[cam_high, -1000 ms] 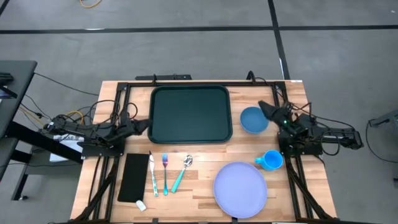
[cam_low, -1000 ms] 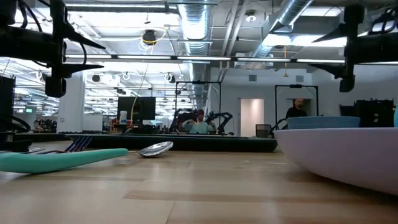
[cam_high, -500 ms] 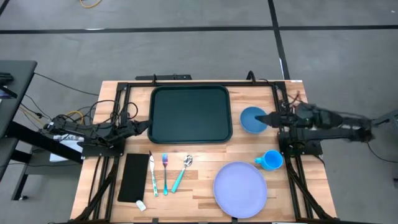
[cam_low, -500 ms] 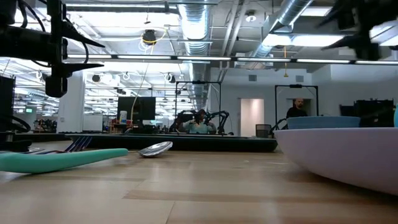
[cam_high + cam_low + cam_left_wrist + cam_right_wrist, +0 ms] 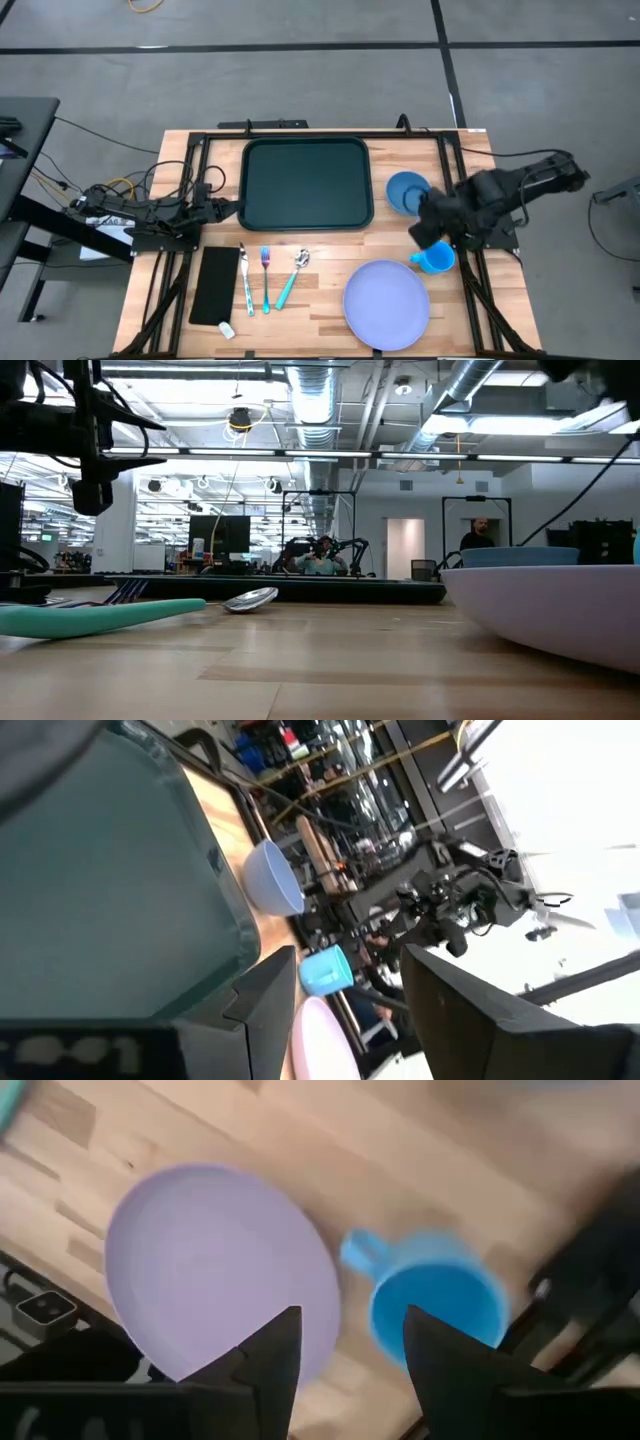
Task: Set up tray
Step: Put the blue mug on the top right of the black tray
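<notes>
The dark green tray lies flat on the far middle of the table. My left gripper is open and level, high above the tray's left rim, near its near-left corner. My right gripper is open and points down. It hovers above the blue cup and the purple plate. In the right wrist view the cup and plate lie below its fingers. A blue bowl stands right of the tray. My left gripper stands with its fingers well above the tray's left rim, coming level from the table's left. No finger touches the rim.
A black napkin lies near left, with a knife, a fork and a teal-handled spoon beside it. Bare wood shows between the cutlery and the plate. In the low view, people stand in the room far behind the table.
My right arm has swung away from the bowl's right side and moved toward the table's near edge. It has tipped over, so the gripper now points down above the cup. The tray, bowl, cup and plate have stayed where they were.
</notes>
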### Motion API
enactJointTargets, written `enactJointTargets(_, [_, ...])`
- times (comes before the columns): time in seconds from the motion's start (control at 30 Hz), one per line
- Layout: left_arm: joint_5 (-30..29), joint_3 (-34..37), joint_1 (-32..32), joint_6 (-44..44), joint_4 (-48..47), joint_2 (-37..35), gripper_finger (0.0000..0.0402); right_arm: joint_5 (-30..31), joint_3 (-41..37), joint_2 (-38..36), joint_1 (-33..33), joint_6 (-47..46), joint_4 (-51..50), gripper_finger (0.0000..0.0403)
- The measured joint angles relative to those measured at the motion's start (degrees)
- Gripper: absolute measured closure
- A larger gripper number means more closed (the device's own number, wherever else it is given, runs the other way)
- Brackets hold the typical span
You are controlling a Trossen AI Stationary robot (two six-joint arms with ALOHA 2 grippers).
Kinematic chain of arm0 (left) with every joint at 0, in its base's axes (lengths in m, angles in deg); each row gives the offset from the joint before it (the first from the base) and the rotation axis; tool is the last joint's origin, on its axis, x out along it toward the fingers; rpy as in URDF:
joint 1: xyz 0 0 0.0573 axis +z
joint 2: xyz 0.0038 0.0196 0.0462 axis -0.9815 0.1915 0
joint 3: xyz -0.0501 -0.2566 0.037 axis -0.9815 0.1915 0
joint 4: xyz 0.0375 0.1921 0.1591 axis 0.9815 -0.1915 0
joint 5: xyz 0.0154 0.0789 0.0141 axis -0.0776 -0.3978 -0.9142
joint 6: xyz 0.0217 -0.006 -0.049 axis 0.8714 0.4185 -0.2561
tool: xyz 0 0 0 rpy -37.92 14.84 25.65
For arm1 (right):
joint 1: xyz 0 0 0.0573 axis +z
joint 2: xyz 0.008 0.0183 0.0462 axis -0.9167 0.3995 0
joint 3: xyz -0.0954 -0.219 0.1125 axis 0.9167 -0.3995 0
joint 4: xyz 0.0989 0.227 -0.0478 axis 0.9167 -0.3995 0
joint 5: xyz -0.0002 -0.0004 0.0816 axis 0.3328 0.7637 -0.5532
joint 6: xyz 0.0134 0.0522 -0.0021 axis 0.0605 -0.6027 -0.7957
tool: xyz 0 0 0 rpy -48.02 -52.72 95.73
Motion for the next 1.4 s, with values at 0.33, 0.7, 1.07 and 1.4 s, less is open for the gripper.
enactJointTargets(0.33, [3.0,0.0,0.0,3.4,-0.3,0.0,0.0230,0.5,-2.4,6.9,16.9,-22.6,-0.3,0.0238])
enactJointTargets(0.7, [3.1,0.0,0.0,4.7,-0.3,0.0,0.0230,0.2,-2.4,17.0,17.8,-10.8,0.8,0.0252])
enactJointTargets(1.07, [3.1,0.0,0.0,4.2,0.0,0.0,0.0230,-4.0,-8.3,21.2,16.0,-6.5,7.7,0.0266])
enactJointTargets(1.4, [4.6,0.0,0.0,3.7,0.0,0.0,0.0230,-5.0,-11.2,21.0,15.6,-6.3,8.4,0.0294])
